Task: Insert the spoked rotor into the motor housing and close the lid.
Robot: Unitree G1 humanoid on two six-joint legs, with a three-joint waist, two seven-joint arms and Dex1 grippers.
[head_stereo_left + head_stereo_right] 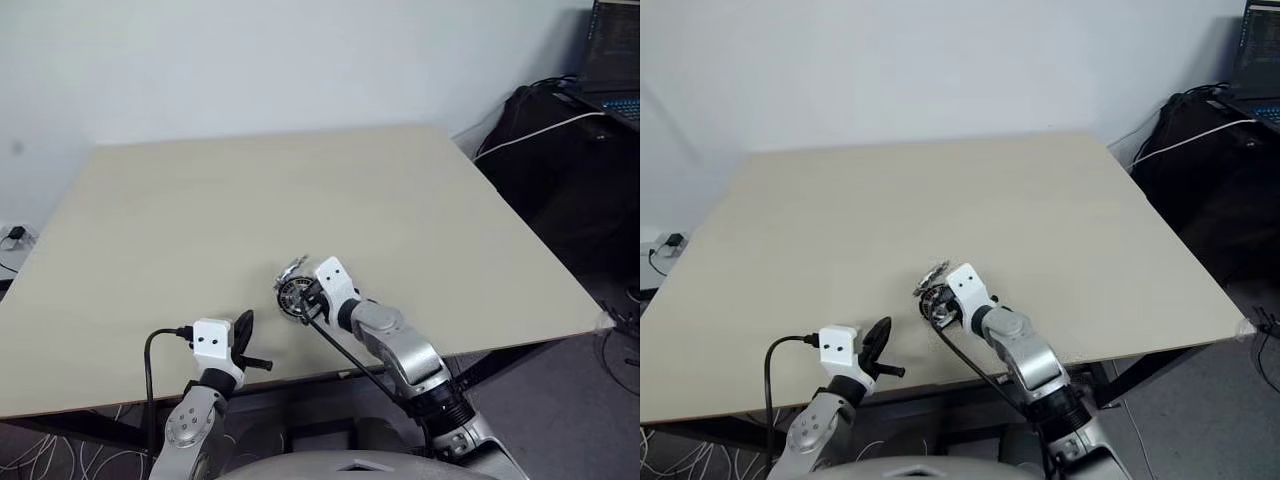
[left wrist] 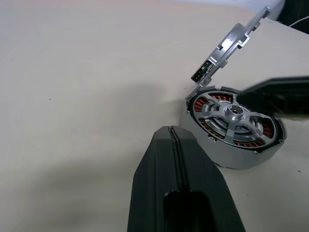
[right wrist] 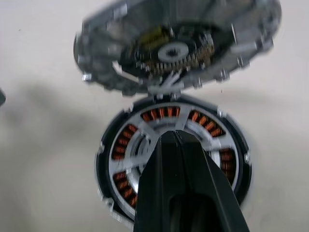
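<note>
With the spoked rotor (image 2: 235,116) seated in the motor housing (image 2: 244,153) and the lid (image 2: 229,44) raised, the right gripper (image 3: 175,137) hovers above with jaws pressed together, and the left gripper (image 2: 170,133), jaws likewise together, holds nothing nearby.

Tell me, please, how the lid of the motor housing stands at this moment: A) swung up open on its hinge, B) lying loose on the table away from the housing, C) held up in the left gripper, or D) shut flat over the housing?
A: the lid stands tilted up from its hinge at the rim of the motor housing, leaving the spoked rotor and copper windings inside uncovered.
</note>
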